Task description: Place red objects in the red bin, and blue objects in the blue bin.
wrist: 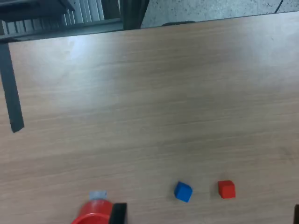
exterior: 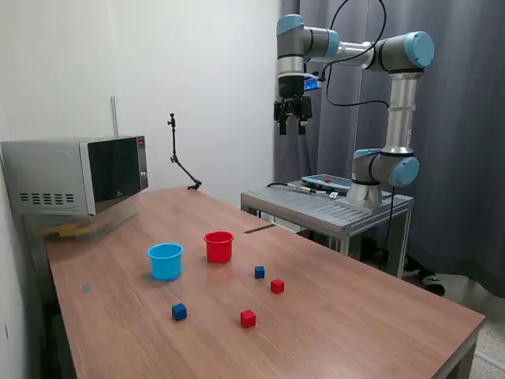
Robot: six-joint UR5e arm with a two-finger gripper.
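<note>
Exterior view shows the arm raised high above the far end of the wooden table (exterior: 355, 316), with its claw (exterior: 293, 120) pointing down and well clear of everything below; the fingers are fully open and nothing is between them. On the table the blue cup (exterior: 166, 260) and the red cup (exterior: 218, 246) stand upright near each other, the blue one toward the exterior view's left. In front of them lie four small cubes, all apart from one another: a blue cube (exterior: 259, 272) and a red cube (exterior: 277, 286) close together nearest the red cup, another red cube (exterior: 248, 318) closer to the camera, and another blue cube (exterior: 179, 311) in front of the blue cup. No cube is in either cup. A microwave (exterior: 79, 174) sits at the table's far corner on the exterior view's left, and a metal stand (exterior: 331, 209) carries the arm's base. From the wrist view, bare tabletop fills most of the picture, with one blue cube (wrist: 183, 191) and one red cube (wrist: 226, 189) just beside each other and the rim of the red cup (wrist: 93, 215) at the edge.
</note>
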